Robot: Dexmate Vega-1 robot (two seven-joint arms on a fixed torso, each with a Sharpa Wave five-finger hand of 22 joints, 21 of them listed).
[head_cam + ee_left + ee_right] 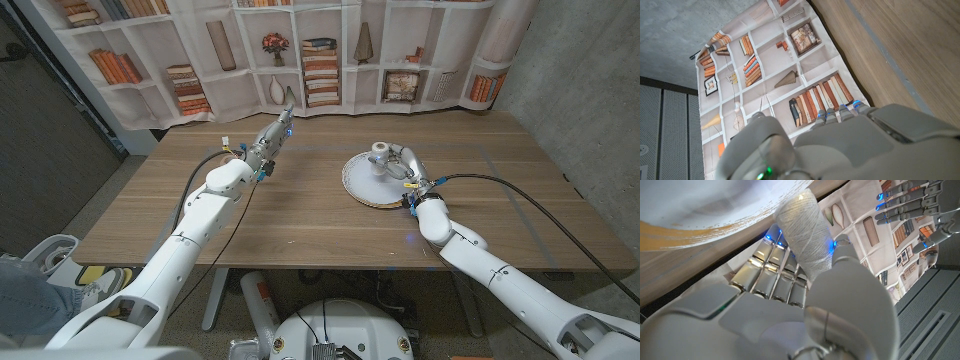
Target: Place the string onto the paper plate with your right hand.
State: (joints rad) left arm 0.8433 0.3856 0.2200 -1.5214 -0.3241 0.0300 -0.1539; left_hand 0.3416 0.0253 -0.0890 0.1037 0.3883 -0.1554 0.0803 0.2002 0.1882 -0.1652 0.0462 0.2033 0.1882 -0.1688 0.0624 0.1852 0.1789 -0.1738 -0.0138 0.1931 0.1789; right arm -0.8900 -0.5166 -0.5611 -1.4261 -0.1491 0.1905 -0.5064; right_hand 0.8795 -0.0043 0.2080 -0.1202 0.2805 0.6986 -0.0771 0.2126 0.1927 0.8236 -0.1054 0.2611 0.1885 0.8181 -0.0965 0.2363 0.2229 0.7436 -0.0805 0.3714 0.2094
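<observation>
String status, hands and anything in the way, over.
Right hand grips string spool over paper plate. Left hand holds nothing, raised. Nothing blocking plate.

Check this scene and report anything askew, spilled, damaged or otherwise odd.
Nothing stands out. The right hand holds the spool of string over the paper plate, which lies level and whole on the wooden table. The left hand holds nothing, its fingers out straight toward the bookshelf backdrop.
</observation>
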